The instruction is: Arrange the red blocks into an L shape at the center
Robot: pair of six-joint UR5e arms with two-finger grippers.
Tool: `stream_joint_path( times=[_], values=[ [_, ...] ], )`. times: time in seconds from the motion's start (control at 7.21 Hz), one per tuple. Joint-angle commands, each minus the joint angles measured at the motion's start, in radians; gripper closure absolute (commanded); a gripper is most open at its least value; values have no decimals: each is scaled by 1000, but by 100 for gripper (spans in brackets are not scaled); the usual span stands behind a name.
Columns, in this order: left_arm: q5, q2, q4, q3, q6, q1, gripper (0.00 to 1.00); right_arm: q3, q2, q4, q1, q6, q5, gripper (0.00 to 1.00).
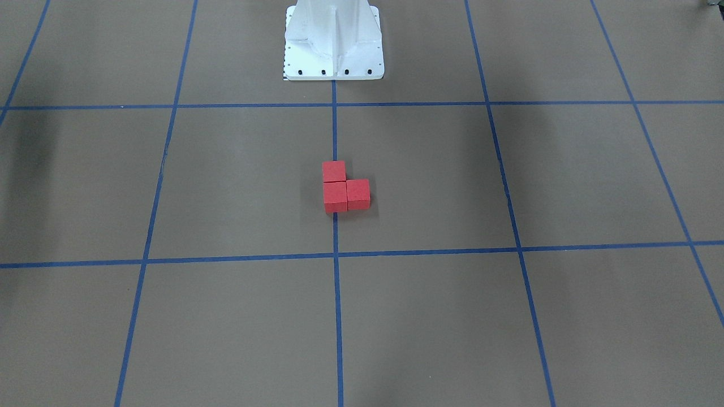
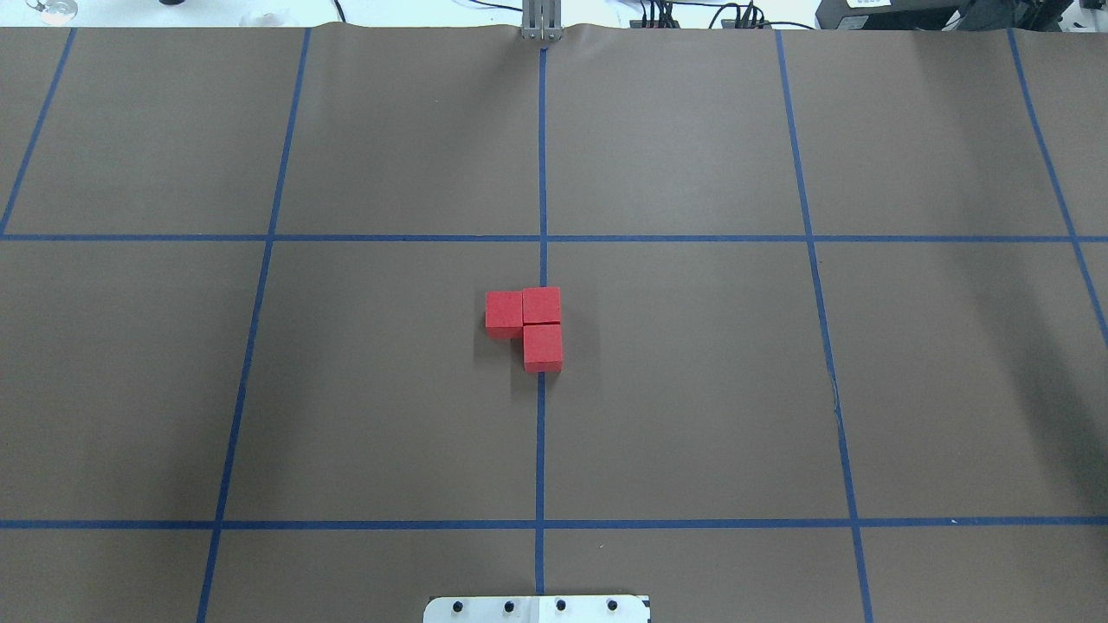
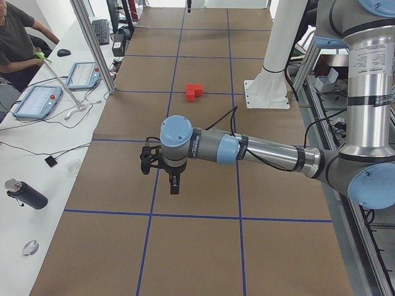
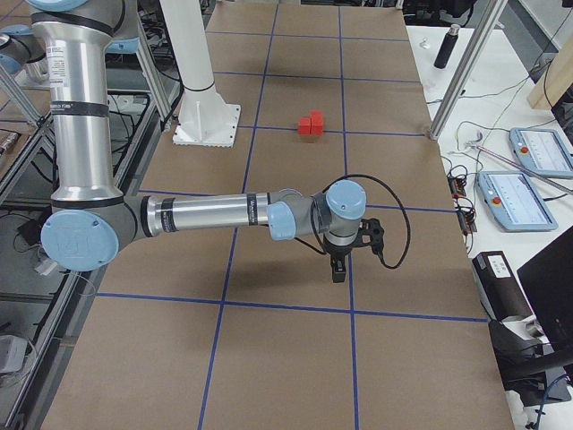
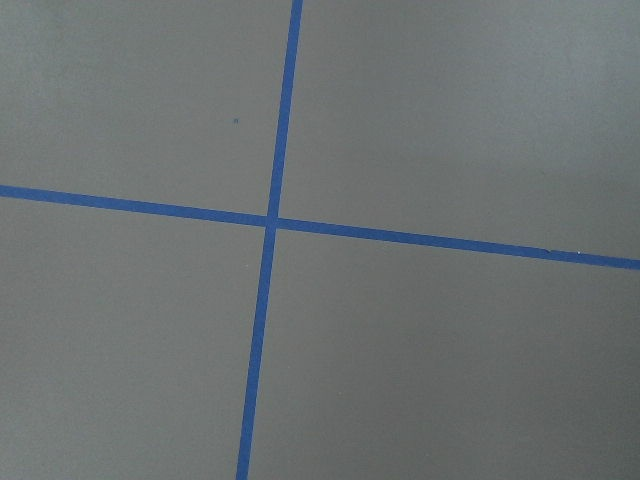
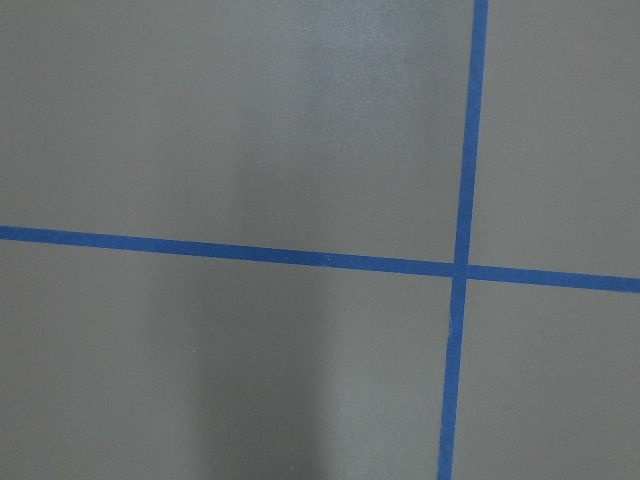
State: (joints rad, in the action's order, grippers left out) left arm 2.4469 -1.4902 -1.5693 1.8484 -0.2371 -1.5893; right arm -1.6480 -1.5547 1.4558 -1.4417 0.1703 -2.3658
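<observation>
Red blocks (image 2: 542, 306): three, touching, L-shaped; legs at 9 and 6 o'clock from the corner, overhead view. Left gripper (image 3: 174, 184), right gripper (image 4: 337, 269): apart or together, cannot tell.

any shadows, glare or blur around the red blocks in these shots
Overhead: red blocks sharp, evenly lit, only a short soft shadow beside them. Front-facing: broad faint shadows on the table at left, no glare. Right wrist: a dim vertical shadow band, pale sheen above.

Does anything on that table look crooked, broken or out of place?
Nothing stands out. The three red blocks sit snugly together in a neat L on the middle blue line, none tipped or damaged.
</observation>
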Motion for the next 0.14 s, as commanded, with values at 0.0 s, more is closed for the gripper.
stream_joint_path(
  times=[0.0],
  values=[
    [0,1,0,14,-2,-1,0,8,-1,0,0,0,2,0]
  ],
)
